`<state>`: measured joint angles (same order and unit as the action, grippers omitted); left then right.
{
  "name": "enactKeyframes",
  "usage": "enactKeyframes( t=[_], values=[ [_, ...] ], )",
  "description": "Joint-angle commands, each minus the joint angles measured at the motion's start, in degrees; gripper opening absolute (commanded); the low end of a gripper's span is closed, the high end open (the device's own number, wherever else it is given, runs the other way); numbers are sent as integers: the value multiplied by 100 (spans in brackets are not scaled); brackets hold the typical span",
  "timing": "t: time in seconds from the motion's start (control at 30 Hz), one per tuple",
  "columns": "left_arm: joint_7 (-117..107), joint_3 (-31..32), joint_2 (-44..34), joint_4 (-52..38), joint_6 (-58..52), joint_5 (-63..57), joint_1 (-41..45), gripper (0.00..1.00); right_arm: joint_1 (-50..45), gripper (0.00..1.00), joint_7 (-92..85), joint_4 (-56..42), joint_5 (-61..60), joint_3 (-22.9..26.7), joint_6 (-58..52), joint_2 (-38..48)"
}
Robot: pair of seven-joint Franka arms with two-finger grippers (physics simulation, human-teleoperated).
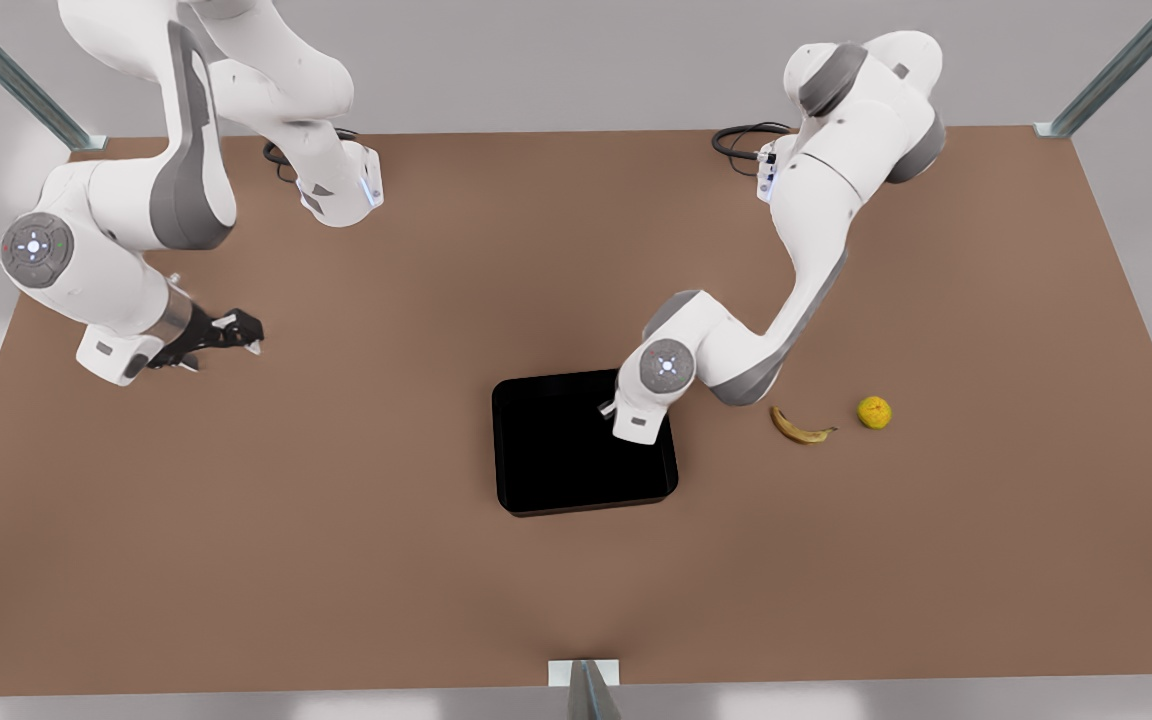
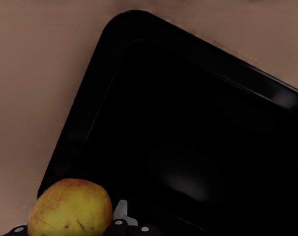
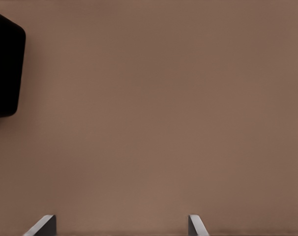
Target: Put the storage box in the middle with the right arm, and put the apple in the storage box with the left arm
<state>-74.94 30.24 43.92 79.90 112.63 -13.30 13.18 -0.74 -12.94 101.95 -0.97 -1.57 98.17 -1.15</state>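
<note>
Apple (image 2: pixel 70 207) gripped in left pincer (image 2: pixel 122 223) above storage box (image 1: pixel 536 500); right pincer (image 1: pixel 236 335) spread wide, apart.

Front view overhead; both wrist views face down, sharing the storage box (image 1: pixel 576 455)

White jointed arms, grey joints, black fingers (image 1: pixel 236 330)

The brown table (image 1: pixel 336 560) carries the storage box (image 1: pixel 556 470), a banana (image 1: pixel 798 427) and a yellow fruit (image 1: pixel 874 411).
</note>
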Motion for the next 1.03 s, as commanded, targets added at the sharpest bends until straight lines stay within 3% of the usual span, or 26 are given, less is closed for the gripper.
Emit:
enactKeyframes(
  t=[0.0,0.03,0.07,0.1,0.3,0.37,0.43,0.47,0.5,0.6,0.63,0.73,0.8,0.83,0.87,0.9,1.0],
  values=[
    [-65,8,12,-18,-162,-2282,0,31,-375,100,2,0,0,-1,0,1],
    [-74,8,12,-18,-66,-2274,0,40,-375,100,-7,9,0,-1,0,-8],
    [-205,17,12,-9,-4,-2256,0,65,-375,100,1,9,0,-1,0,-8],
    [-249,17,12,0,128,-2221,9,100,-313,100,-7,17,0,-1,0,1],
    [-1234,61,-67,61,620,-1869,9,100,-296,100,-7,79,0,-1,9,36],
    [-497,26,-559,219,445,-1501,-26,100,-304,100,124,-9,0,-10,-307,326],
    [2236,-651,-1657,764,-267,-113,-158,100,-384,100,960,-1010,308,-177,-1652,555],
    [3177,-801,-2036,773,-917,240,-412,100,-322,100,924,-915,54,-63,-1740,958],
    [4064,-1160,-2422,764,-1260,336,-536,100,-366,100,995,525,-27,183,-556,1995],
    [6474,-2707,-3301,720,-2394,1225,-536,100,-304,100,995,721,26,219,-510,1952],
    [6632,-2734,-3364,475,-2482,1233,-703,97,-304,100,986,729,26,219,-510,1952],
    [6641,-2708,-3364,123,-3291,1374,-756,100,-313,100,986,861,26,219,-483,1970],
    [6912,-2383,-2810,-307,-3194,1278,-1072,100,-313,100,977,896,26,219,-457,1979],
    [7124,-2435,-3176,-99,-3194,1269,-1072,100,-313,100,968,896,26,219,-466,1979],
    [7142,-2453,-4011,1068,-2695,1268,-1064,100,-331,100,968,896,9,219,-466,1987],
    [7177,-2593,-4330,1652,-2438,1268,-1063,100,-331,100,960,896,9,219,-466,1987],
    [7169,-2585,-4295,1634,-2447,1268,-1037,100,-348,100,951,897,-9,219,-448,1987]
  ],
)
